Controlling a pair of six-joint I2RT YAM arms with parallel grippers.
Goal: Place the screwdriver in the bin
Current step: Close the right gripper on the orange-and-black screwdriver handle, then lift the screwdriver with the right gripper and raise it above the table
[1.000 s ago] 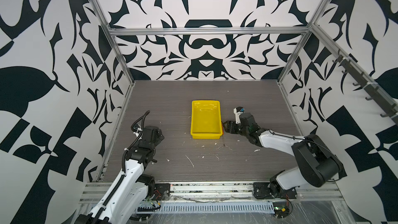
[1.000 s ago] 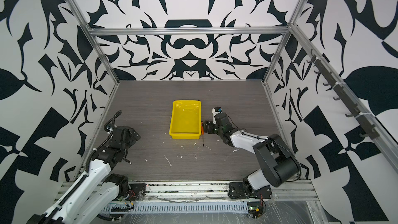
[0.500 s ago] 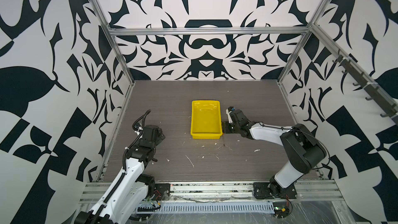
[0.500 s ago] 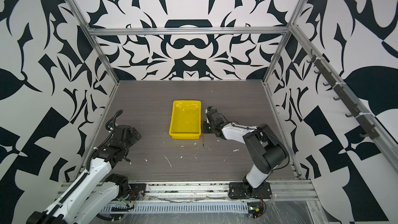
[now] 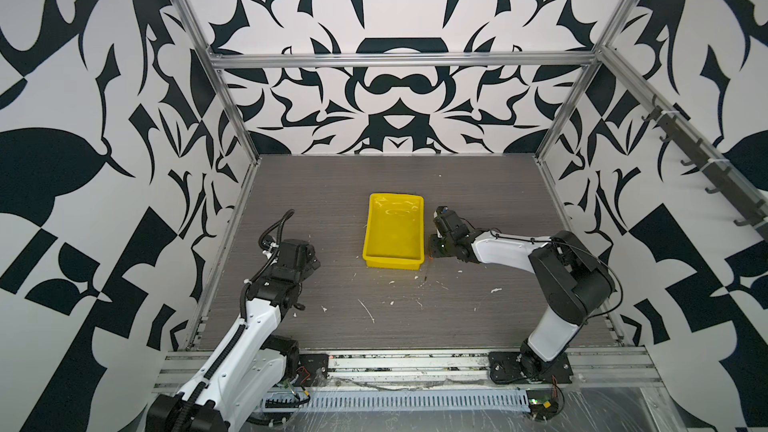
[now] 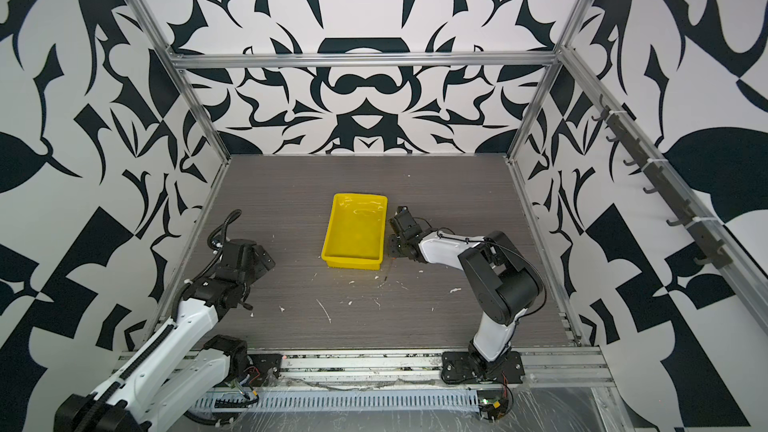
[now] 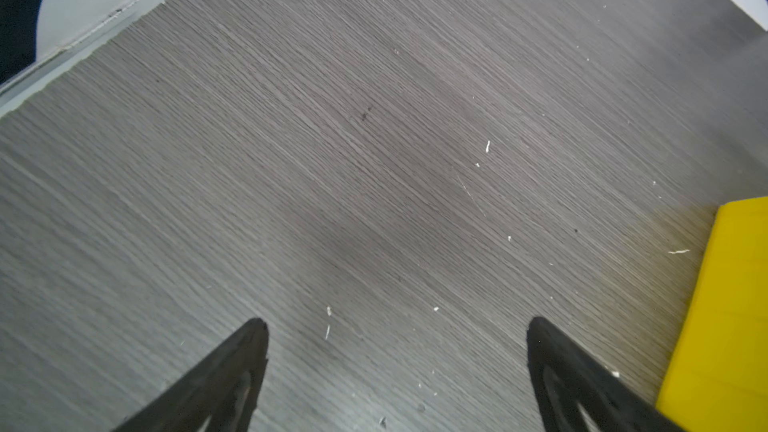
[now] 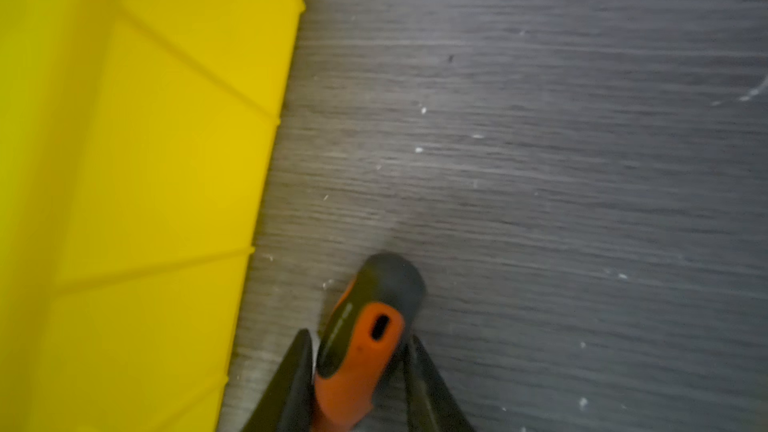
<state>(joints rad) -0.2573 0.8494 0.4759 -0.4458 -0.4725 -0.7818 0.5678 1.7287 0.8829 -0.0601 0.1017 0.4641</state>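
Right wrist view shows the right pincer [image 8: 357,371] pinching the orange handle of the screwdriver [image 8: 365,338], which lies low over the counter [image 8: 540,201] just beside the yellow bin [image 8: 145,160], probably ready for lifting over the rim. The left pincer [image 7: 397,367] is spread and holds nothing, away from the work.

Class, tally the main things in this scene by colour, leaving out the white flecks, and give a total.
Yellow: 1, the bin
Orange and black: 1, the screwdriver
Black: 2, the left gripper and right gripper
Total: 4
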